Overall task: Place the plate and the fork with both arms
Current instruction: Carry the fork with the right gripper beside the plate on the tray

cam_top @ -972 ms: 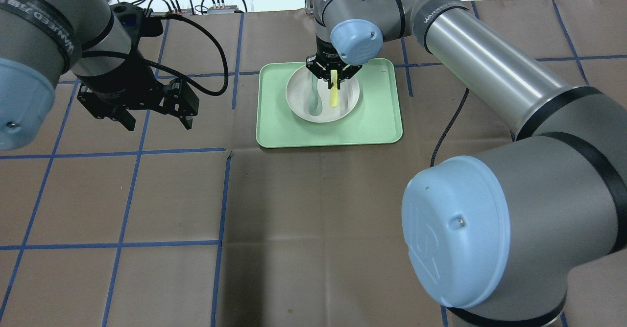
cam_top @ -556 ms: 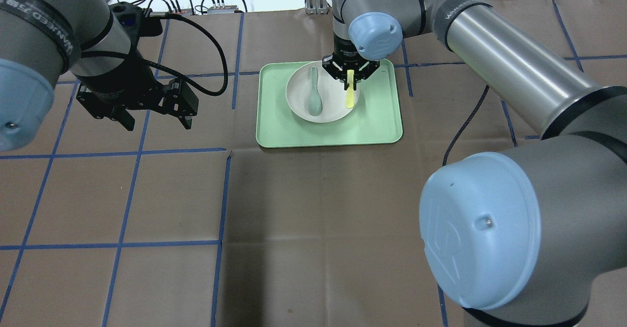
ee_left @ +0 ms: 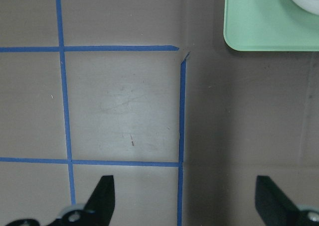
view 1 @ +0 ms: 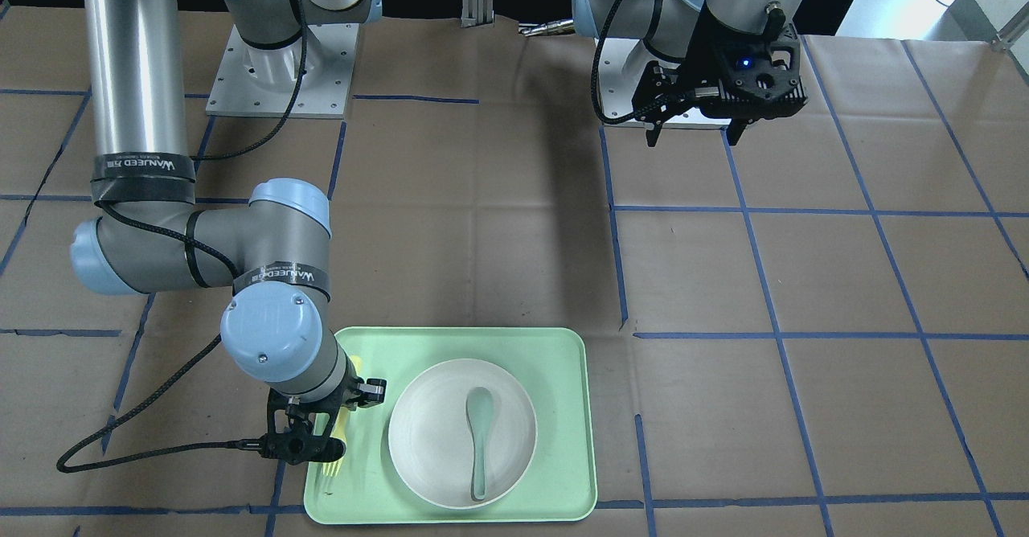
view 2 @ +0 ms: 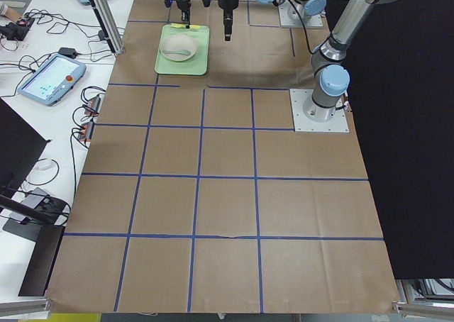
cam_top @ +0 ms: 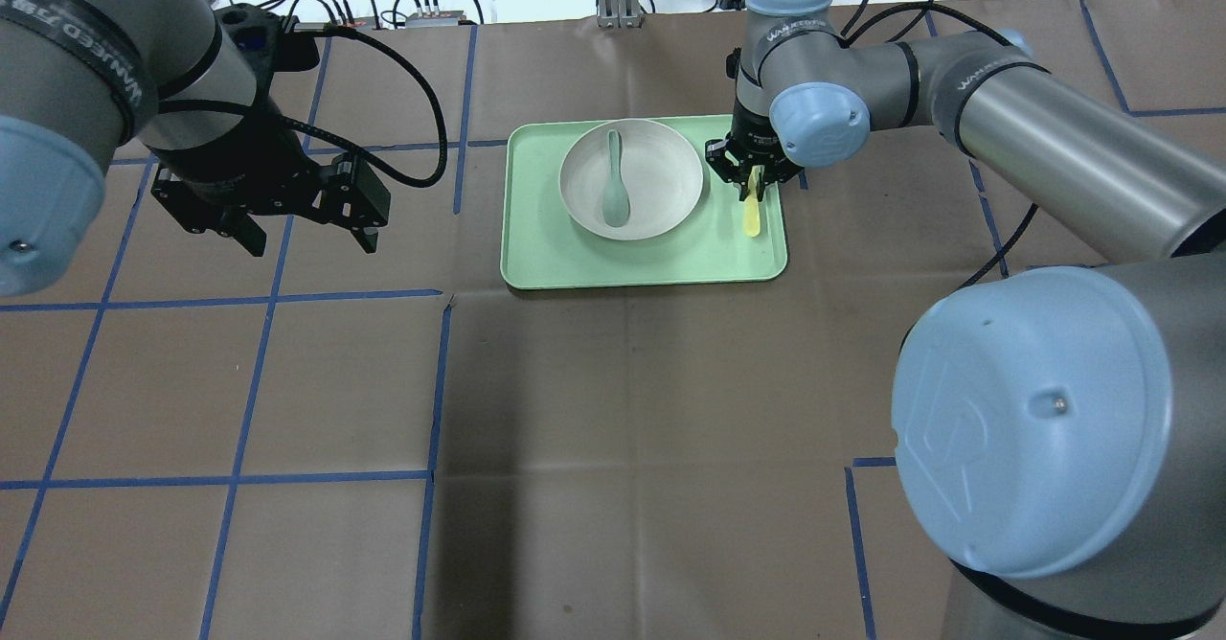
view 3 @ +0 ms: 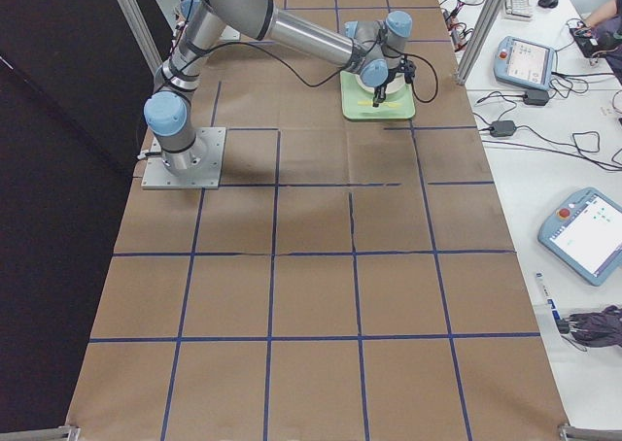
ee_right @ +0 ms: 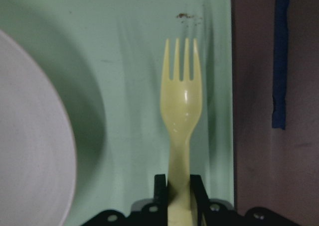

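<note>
The off-white plate [cam_top: 661,180] sits in the mint-green tray [cam_top: 575,257] with a grey-green spoon [cam_top: 616,185] lying in it. My right gripper [cam_top: 752,180] is shut on the handle of the pale yellow fork [cam_top: 753,218]. It holds the fork low over the tray's bare strip between the plate and the right rim. The right wrist view shows the fork [ee_right: 182,101] with its tines pointing away from the gripper, and the plate [ee_right: 30,136] to its left. I cannot tell whether the fork touches the tray. My left gripper [cam_top: 308,238] hangs open and empty, left of the tray.
Brown paper with blue tape lines covers the table. In the left wrist view, the left gripper [ee_left: 187,196] hovers above bare paper, with the tray's corner [ee_left: 269,22] at the upper right. Cables and tablet pendants lie beyond the table's far edge.
My right gripper has carried the fork from above the plate rightward to the tray's right side. The spoon now shows fully in the plate. The left arm has not moved.
</note>
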You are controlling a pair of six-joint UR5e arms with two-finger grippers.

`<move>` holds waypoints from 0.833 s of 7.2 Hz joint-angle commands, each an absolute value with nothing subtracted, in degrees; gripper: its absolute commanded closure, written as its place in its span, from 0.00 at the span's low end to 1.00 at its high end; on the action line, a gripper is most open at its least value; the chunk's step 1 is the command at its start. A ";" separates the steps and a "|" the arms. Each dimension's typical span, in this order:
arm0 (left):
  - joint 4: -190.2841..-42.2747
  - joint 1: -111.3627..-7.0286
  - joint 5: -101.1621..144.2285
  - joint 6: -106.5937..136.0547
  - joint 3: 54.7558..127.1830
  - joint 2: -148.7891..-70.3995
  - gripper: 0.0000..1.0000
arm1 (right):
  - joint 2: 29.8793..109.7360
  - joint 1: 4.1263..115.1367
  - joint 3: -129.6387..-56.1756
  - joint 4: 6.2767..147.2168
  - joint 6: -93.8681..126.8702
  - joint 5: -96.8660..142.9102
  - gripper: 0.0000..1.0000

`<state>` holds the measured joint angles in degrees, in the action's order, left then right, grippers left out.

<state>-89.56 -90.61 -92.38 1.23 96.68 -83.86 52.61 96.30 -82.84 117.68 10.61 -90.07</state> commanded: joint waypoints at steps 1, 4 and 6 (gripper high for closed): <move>-89.56 -90.62 -92.37 1.23 96.68 -83.93 0.00 | 51.42 96.42 -83.15 118.92 10.72 -89.56 0.86; -89.56 -90.53 -92.55 1.14 96.68 -83.85 0.00 | 52.12 96.50 -82.79 118.83 10.46 -89.38 0.00; -89.74 -90.53 -92.64 1.14 96.68 -83.85 0.00 | 54.82 96.07 -82.88 117.95 10.02 -89.47 0.00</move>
